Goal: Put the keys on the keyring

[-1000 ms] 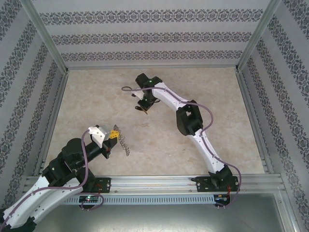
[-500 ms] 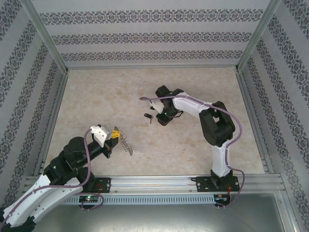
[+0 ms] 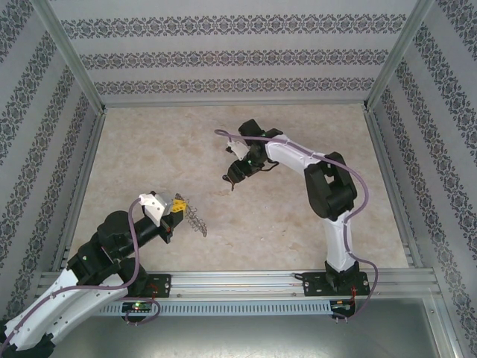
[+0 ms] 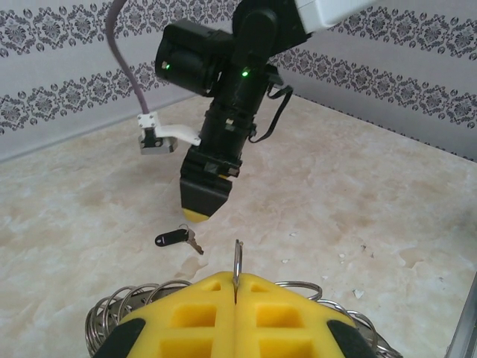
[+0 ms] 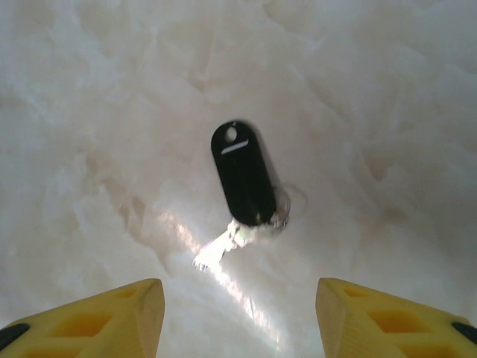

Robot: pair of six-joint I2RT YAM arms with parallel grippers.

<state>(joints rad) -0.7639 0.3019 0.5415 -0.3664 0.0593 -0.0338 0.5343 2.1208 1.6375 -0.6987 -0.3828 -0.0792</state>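
1. The left gripper (image 4: 235,287) has its yellow pads (image 4: 186,317) pressed together on the thin edge of the keyring (image 4: 237,257). The flat ring stands upright between them, and its small wire loops (image 4: 112,317) fan out to either side below the pads.
2. From above, the left gripper (image 3: 177,205) sits low on the left of the table (image 3: 149,149), with the keyring (image 3: 195,220) trailing from it toward the centre. Whether the loops touch the table cannot be told.
3. The right gripper (image 5: 238,317) is spread wide. Its two yellow fingertips (image 5: 112,313) stand well apart and hold nothing.
4. The key (image 5: 242,175) lies flat on the table between and beyond those fingertips. Its black head points away and its short bright blade (image 5: 220,250) points back toward the gripper. A thin wire loop (image 5: 287,201) lies against the head's lower end.
5. In the left wrist view the right gripper (image 4: 203,205) hangs nose-down just above and beside the key (image 4: 173,239). The key rests on the table between it and the keyring.
6. A purple cable (image 4: 115,45) arcs off the right arm, and patterned walls (image 3: 223,60) enclose the table.
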